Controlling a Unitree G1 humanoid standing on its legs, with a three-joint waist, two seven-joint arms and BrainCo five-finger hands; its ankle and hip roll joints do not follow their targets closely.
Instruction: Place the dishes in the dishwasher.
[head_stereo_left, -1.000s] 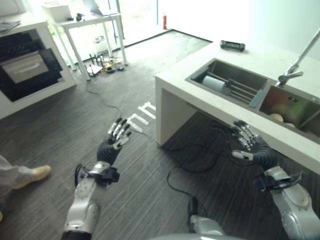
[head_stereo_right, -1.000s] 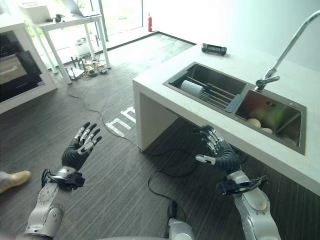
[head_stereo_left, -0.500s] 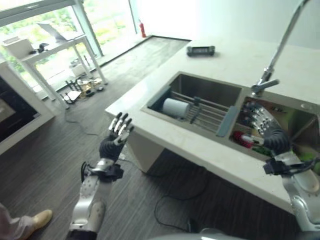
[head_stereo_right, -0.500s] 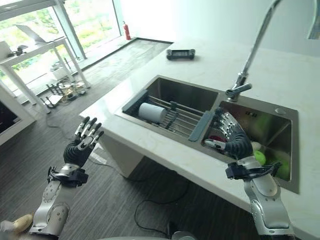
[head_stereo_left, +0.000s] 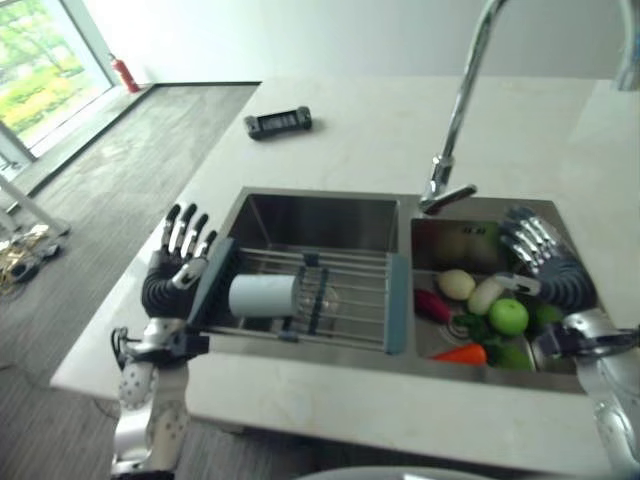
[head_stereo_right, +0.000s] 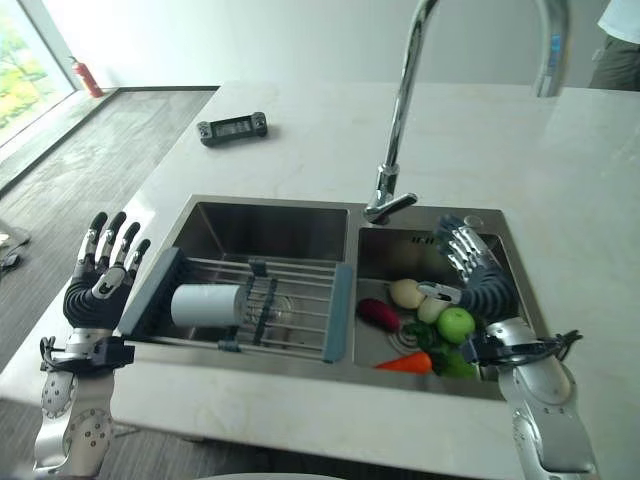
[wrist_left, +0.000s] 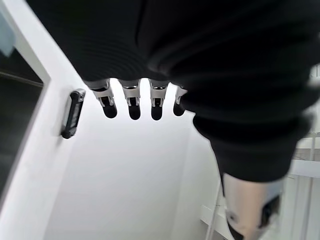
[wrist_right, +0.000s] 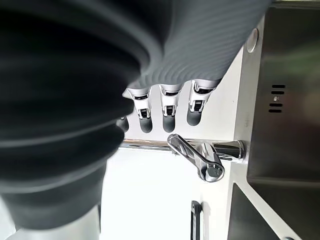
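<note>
While our left hand (head_stereo_right: 97, 290) hovers with fingers spread beside the sink (head_stereo_right: 300, 215), our right hand (head_stereo_right: 478, 275) hangs over the vegetables (head_stereo_right: 430, 325), fingers straight and holding nothing. A cup (head_stereo_right: 205, 306) and glass (head_stereo_right: 277, 307) lie on the rack (head_stereo_right: 300, 270).

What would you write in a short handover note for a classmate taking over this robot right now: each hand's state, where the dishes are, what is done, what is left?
Left hand: open, fingers straight, raised over the counter edge beside the left basin, holding nothing.
Right hand: open, above the right basin, holding nothing.
Dishes: a white cup lies on its side on the drying rack across the left basin, with a clear glass next to it.
Right basin: produce, including a green apple and a carrot.
Done: nothing grasped yet.
Left: pick up the cup and glass and load them; I see no dishwasher from here.
</note>
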